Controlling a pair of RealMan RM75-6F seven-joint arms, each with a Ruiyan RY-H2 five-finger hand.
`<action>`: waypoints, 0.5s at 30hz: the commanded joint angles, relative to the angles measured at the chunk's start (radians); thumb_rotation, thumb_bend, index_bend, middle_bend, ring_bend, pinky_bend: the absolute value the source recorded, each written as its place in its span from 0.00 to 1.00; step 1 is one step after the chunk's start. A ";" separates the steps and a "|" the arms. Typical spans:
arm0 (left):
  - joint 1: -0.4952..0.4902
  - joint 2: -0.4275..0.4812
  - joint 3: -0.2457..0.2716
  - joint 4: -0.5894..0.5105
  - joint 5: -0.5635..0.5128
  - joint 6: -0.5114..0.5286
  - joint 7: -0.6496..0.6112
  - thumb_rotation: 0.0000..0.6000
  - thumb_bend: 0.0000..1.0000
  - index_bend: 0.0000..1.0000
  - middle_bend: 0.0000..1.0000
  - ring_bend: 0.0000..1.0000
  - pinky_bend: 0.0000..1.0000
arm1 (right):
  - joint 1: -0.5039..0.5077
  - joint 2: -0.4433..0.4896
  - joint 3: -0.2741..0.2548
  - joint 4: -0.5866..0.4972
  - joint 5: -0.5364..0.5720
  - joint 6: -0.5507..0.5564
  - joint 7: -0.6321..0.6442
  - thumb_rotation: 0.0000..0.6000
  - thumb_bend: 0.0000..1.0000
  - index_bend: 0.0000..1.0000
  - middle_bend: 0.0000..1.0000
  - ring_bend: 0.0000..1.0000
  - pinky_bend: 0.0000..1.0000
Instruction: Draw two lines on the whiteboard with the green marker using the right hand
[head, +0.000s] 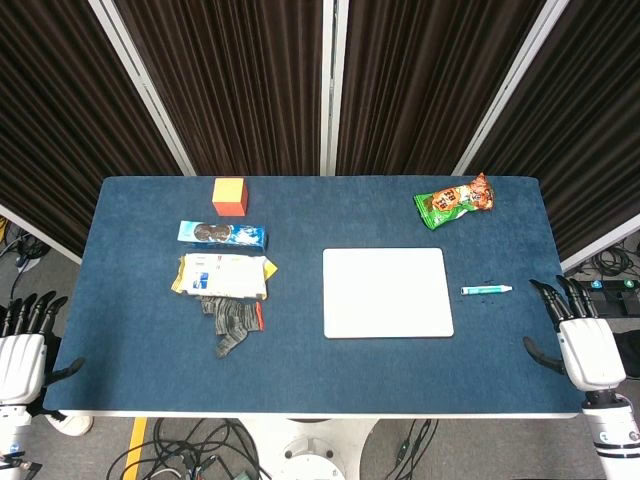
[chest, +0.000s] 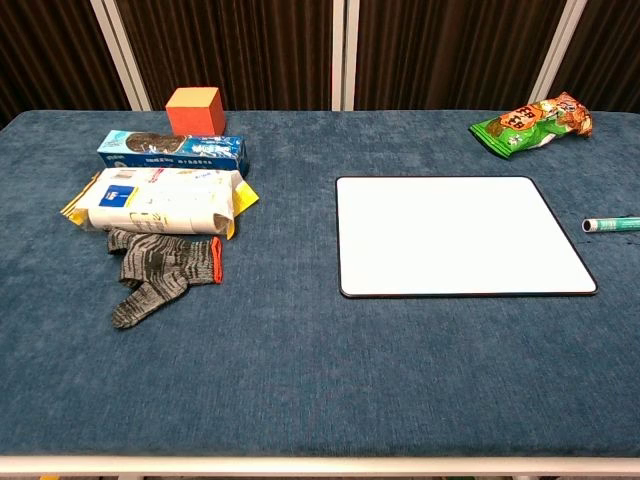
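The blank whiteboard (head: 386, 292) (chest: 462, 235) lies flat on the blue table, right of centre. A green marker (head: 486, 290) (chest: 611, 224) lies on the cloth just right of the board, its length running left to right. My right hand (head: 578, 334) hovers at the table's right front edge, a little right of and nearer than the marker, fingers apart and holding nothing. At the left front edge my left hand (head: 24, 345) is also open and holds nothing. Neither hand shows in the chest view.
An orange cube (head: 230, 196), a blue cookie box (head: 222, 234), a yellow-white packet (head: 222, 275) and a grey glove (head: 232, 322) sit on the left half. A green-orange snack bag (head: 455, 200) lies at the back right. Dark curtains hang behind the table (head: 320, 385).
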 joint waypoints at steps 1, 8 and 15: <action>-0.001 -0.002 0.001 0.002 0.000 -0.001 -0.001 1.00 0.00 0.13 0.07 0.00 0.00 | 0.001 0.000 0.001 -0.001 -0.001 0.000 -0.001 1.00 0.17 0.09 0.18 0.02 0.00; -0.001 -0.003 0.001 0.005 0.005 0.004 -0.005 1.00 0.00 0.13 0.07 0.00 0.00 | -0.001 -0.007 0.006 0.006 -0.004 0.013 0.008 1.00 0.17 0.09 0.19 0.03 0.00; -0.005 -0.005 0.002 0.003 0.008 -0.001 -0.007 1.00 0.00 0.13 0.07 0.00 0.00 | 0.097 -0.076 0.052 0.121 0.077 -0.148 0.003 1.00 0.18 0.22 0.30 0.13 0.04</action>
